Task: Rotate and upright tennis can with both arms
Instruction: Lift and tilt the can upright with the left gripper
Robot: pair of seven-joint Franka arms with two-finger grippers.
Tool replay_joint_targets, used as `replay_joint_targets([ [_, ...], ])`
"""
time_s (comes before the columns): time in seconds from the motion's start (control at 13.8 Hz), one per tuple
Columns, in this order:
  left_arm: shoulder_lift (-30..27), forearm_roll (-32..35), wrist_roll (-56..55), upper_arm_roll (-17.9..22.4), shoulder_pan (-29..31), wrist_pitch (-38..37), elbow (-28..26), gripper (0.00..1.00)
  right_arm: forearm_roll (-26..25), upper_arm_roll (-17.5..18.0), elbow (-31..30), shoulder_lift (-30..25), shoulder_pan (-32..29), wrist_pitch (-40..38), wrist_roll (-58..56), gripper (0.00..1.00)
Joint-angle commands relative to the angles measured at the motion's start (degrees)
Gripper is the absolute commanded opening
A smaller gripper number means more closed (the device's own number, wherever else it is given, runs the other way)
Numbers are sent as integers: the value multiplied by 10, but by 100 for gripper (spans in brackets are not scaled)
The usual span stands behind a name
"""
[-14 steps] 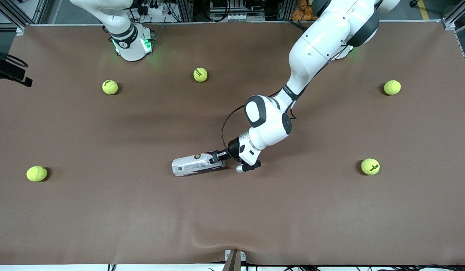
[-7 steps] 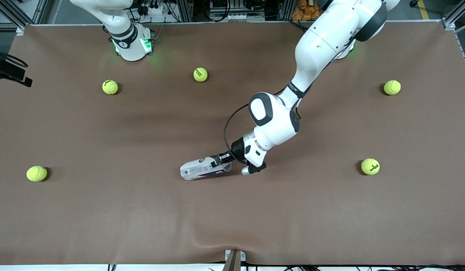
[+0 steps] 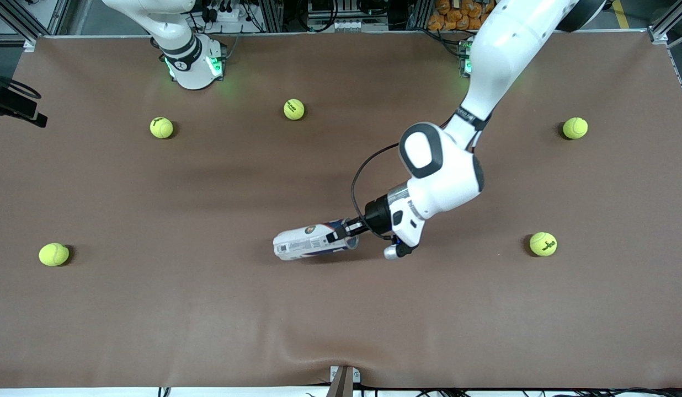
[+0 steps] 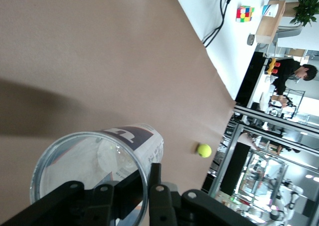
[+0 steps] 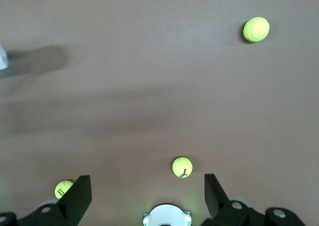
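I see the tennis can (image 3: 313, 241) held on its side in the air above mid-table, open mouth pointing to 3 o'clock. My left gripper (image 3: 346, 231) pinches its rim there. My right gripper (image 5: 147, 192) waits, spread wide, over two balls (image 5: 182, 166) by its base.

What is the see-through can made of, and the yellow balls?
The tennis can, pinched at its rim by the left gripper, looks like clear glossy plastic: its open mouth shows the inside. The tennis balls look fuzzy, probably felt. The right gripper waits open.
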Motion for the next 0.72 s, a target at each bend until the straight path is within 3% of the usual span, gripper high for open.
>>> replay_joint_targets([
  [0.0, -48, 20, -64, 4, 6, -16, -34, 0, -3, 4, 5, 0, -6, -1, -1, 100],
  [0.22, -66, 94, -143, 4, 6, -29, -32, 0, -5, 4, 5, 0, -7, -1, 0, 100],
  [0.65, -84, 328, -340, 1, -4, -124, 1, 0, -5, 4, 5, 0, -6, 0, -1, 100],
])
